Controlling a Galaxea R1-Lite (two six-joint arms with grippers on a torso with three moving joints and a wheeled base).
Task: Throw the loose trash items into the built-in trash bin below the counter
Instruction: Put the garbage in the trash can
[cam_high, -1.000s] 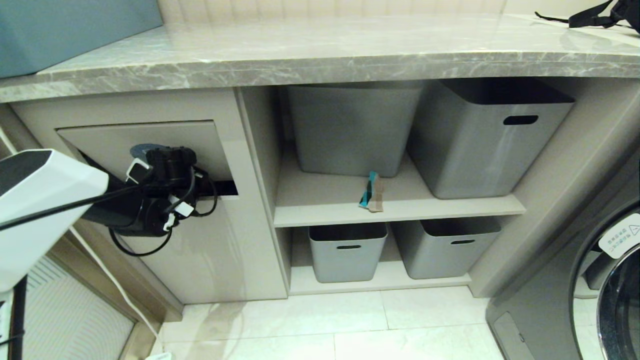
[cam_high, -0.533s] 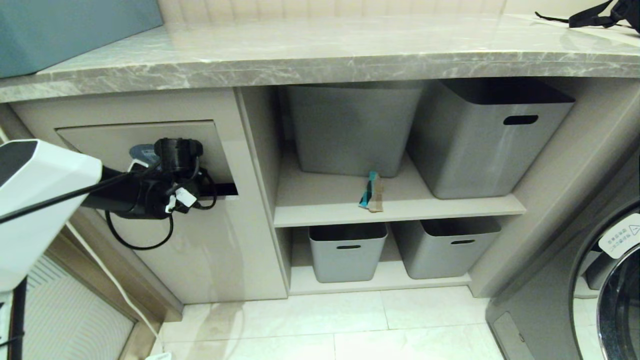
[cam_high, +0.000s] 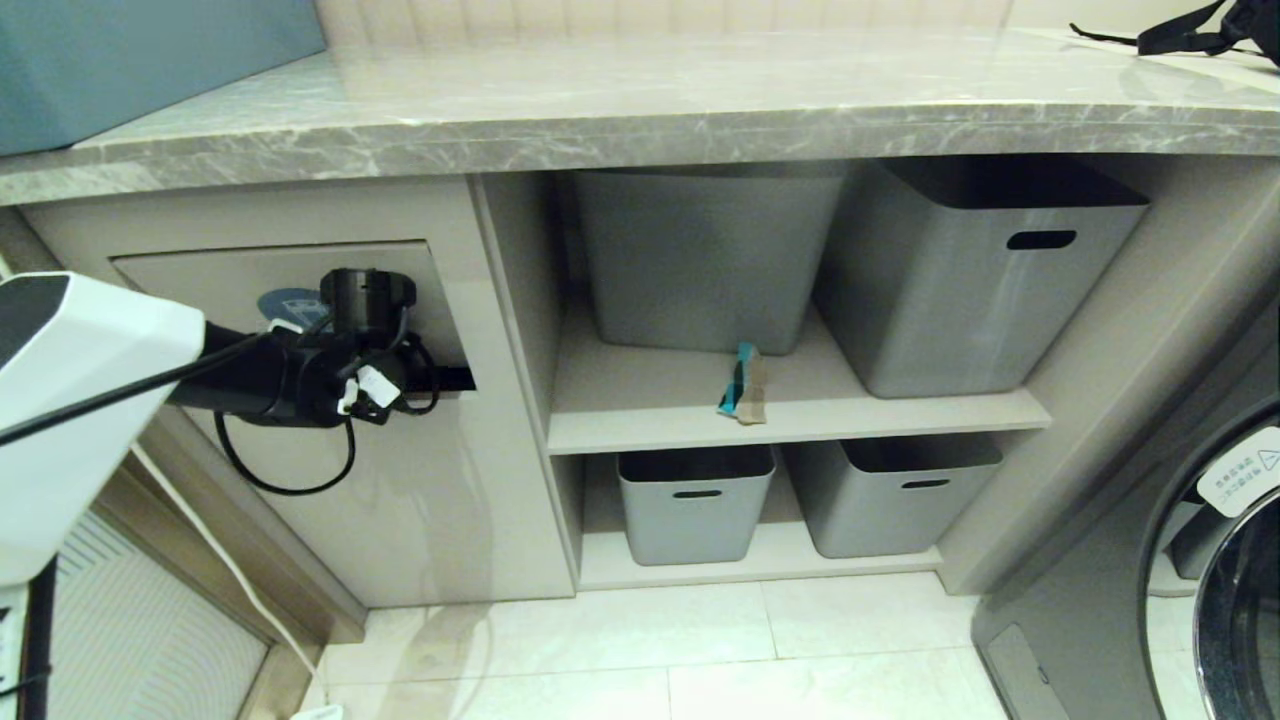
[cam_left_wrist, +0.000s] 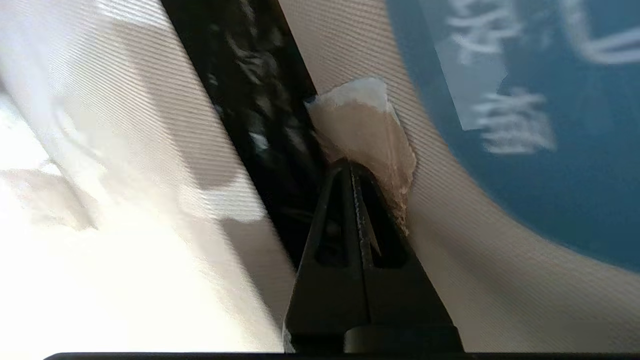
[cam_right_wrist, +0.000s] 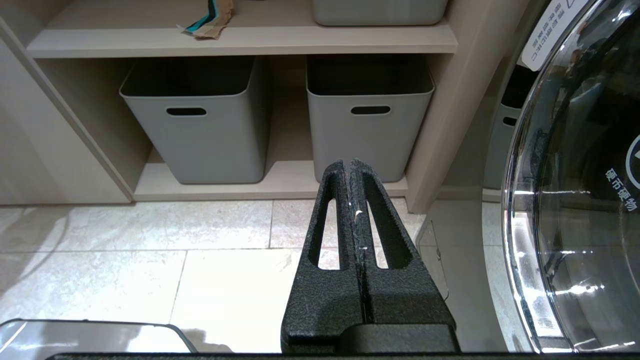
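Brown scrap: sitting pinched in left gripper at flap slot.
Printed scrap: lying on shelf.
Right gripper: hanging clamped together, empty, over floor.

Shelf (beige): tubs, cardboard scrap.

Left gripper is reaching out level, fingers pinched tight together. Right gripper hangs low, closed too.
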